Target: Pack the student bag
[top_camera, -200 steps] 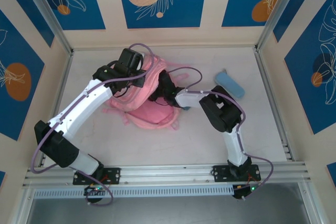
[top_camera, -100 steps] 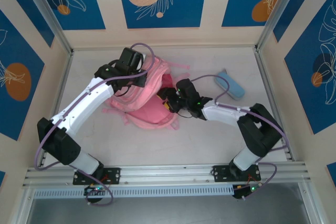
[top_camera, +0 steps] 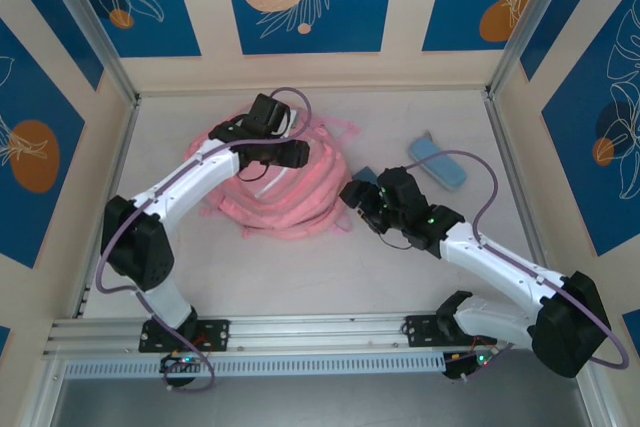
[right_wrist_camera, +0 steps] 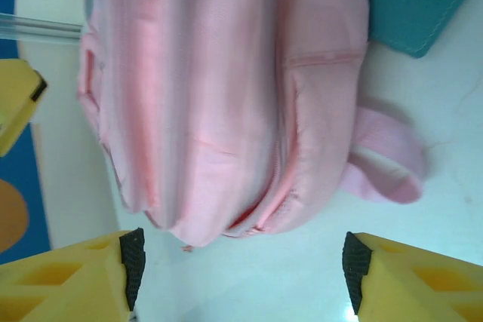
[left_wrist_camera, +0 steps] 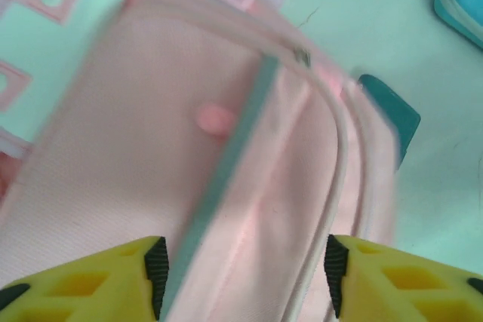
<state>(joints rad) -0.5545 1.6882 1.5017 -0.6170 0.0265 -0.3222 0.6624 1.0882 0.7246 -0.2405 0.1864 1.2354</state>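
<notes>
At mid-table, student bag lying flat, likely for easy filling; over its upper middle, left gripper with fingers apart, gripping nothing; at its three o'clock, right gripper spread wide, empty, beside teal book, probably next in

1 student bag, 1 light-blue pencil case, 1 flat teal item, 2 grippers: left gripper, right gripper, 2 yellow fingers per gripper
</notes>
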